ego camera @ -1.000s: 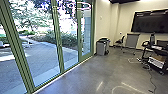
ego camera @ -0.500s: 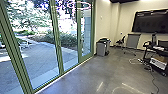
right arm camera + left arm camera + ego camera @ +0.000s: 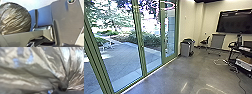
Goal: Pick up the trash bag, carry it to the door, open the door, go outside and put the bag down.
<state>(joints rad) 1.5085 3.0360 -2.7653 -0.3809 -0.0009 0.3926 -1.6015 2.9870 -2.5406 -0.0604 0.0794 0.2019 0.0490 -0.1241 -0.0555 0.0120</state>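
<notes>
Dark, shiny plastic of the trash bag (image 3: 37, 72) shows large in the left wrist view, its folds drawn together tightly at my left gripper (image 3: 63, 88), which is shut on the gathered part. In the right wrist view the rounded, wrinkled body of the trash bag (image 3: 15, 18) appears beside the robot's own parts. Ahead in the head view stands a green-framed glass door (image 3: 169, 35), beside other tall glass panels; whether it is closed fully, I cannot tell.
A grey bin (image 3: 186, 48) stands past the glass wall's far end. Farther right are a chair (image 3: 205, 42), a wall screen (image 3: 234, 21) and a black cart (image 3: 244, 53) with a cable on the floor. Paving (image 3: 125, 58) and shrubs lie beyond the glass.
The head camera has moved slightly forward: the near green frames have shifted left, and the cart and its cable sit farther right.
</notes>
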